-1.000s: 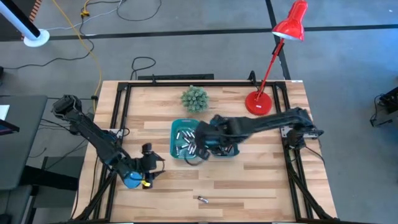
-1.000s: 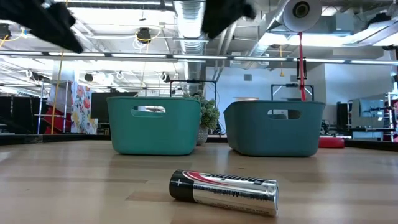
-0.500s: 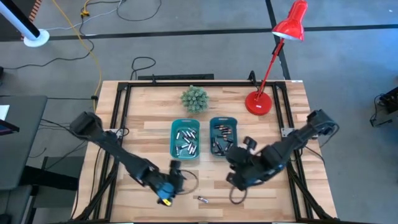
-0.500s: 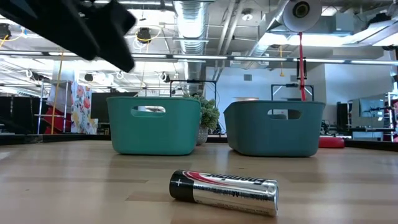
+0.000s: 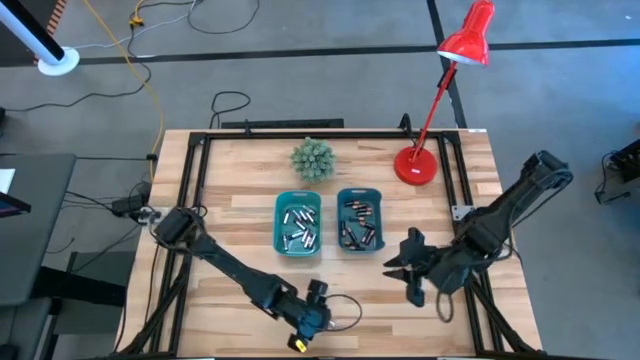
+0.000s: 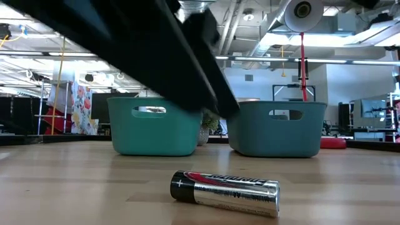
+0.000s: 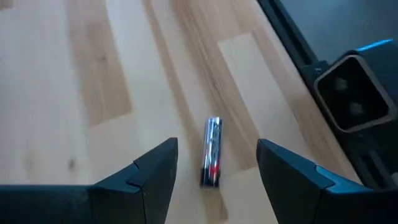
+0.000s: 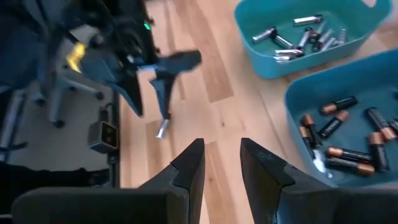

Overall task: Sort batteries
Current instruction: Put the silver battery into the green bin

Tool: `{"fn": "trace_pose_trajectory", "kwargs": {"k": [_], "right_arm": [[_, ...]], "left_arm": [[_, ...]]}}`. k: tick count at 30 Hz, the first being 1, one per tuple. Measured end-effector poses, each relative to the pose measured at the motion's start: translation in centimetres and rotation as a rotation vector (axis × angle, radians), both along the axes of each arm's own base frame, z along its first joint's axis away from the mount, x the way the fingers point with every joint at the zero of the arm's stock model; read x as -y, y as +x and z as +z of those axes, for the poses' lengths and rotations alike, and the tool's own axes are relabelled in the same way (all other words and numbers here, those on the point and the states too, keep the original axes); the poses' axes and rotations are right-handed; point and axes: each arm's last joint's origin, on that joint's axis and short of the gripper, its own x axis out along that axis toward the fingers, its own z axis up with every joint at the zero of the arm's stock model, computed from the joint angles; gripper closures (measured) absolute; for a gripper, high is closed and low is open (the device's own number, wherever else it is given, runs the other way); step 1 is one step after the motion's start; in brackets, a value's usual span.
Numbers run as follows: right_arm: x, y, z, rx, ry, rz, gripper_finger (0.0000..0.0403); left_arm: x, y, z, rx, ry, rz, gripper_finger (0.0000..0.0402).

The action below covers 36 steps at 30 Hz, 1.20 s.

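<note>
One loose battery (image 7: pixel 211 151), silver with a dark end, lies on its side on the wood near the table's front edge; it also shows in the low view (image 6: pixel 225 192). My left gripper (image 5: pixel 318 312) hangs just above it, open, one finger on either side and clear of it. The left teal bin (image 5: pixel 298 223) holds silvery batteries, and the right teal bin (image 5: pixel 360 218) holds dark, copper-ended ones. My right gripper (image 8: pixel 217 155) is open with nothing between its fingers. It hovers to the right of the bins (image 5: pixel 402 268).
At the table's far side stand a red desk lamp (image 5: pixel 420 165) and a small green plant (image 5: pixel 313 158). Black frame rails (image 5: pixel 190 200) run along the table's edges. A small camera box (image 7: pixel 351 99) sits at the front edge, close to the loose battery.
My left gripper has swept from the table's left side toward the front middle and come down over the loose battery, turning as it went. My right gripper has drawn back from above the bins toward the table's right and near edges. The battery has not moved.
</note>
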Motion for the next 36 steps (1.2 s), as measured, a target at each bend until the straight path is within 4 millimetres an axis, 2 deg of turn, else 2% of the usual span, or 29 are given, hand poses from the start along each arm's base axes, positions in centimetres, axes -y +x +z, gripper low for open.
{"fn": "trace_pose_trajectory", "kwargs": {"k": [8,14,20,28,36], "right_arm": [[2.6,-3.3,-3.0,0.123,0.096,0.039,0.0284],[4.5,-5.4,-4.6,0.18,0.141,0.05,0.0284],[6.2,-7.1,-6.1,0.207,0.184,0.025,0.0284],[7.9,-8.4,-7.8,0.237,0.086,0.061,0.0284],[9.3,-9.3,-9.8,0.293,0.087,0.083,0.0285]], "left_arm": [[1.1,1.7,-3.4,-0.067,0.011,-0.01,0.0187],[0.6,2.1,-3.9,-0.076,0.039,0.019,0.0201],[-0.7,2.5,-4.1,-0.127,0.024,0.021,0.0246],[-1.2,2.3,-4.6,-0.178,-0.02,-0.011,0.0357],[-1.1,2.3,-4.7,-0.194,-0.069,0.043,0.0364]]}}
